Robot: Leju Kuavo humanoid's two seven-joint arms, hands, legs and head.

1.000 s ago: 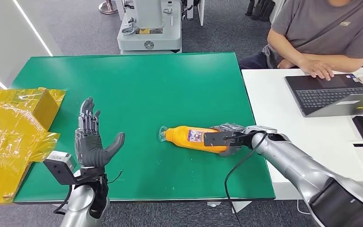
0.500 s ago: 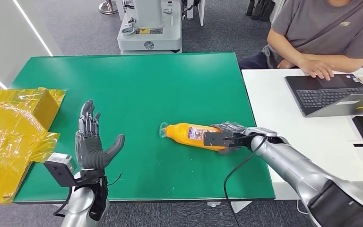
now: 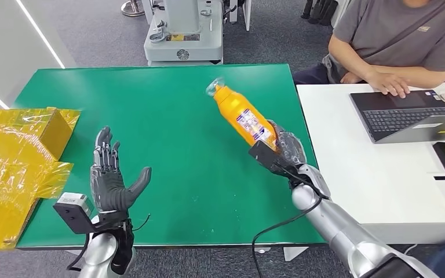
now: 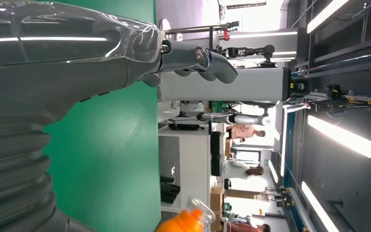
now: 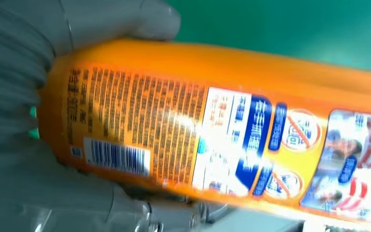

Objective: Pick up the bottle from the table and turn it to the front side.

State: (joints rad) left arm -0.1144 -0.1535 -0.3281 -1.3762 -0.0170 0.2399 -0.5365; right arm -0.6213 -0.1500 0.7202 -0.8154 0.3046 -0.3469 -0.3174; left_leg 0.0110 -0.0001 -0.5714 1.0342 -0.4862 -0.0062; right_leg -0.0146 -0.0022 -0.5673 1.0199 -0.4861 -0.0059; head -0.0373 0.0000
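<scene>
Your right hand point(image 3: 287, 147) holds the orange bottle point(image 3: 243, 117) by its base above the table point(image 3: 168, 110), left hand point(image 3: 111, 180) spread wide; keep the fingers firm while you rotate it slowly.

We see the right robot hand point(image 3: 287, 147) raised above the surface point(image 3: 168, 116), its fingers wrapped around the bottle's point(image 3: 244, 117) base. The left robot hand point(image 3: 111, 176) stands upright, palm open, fingers spread.
</scene>
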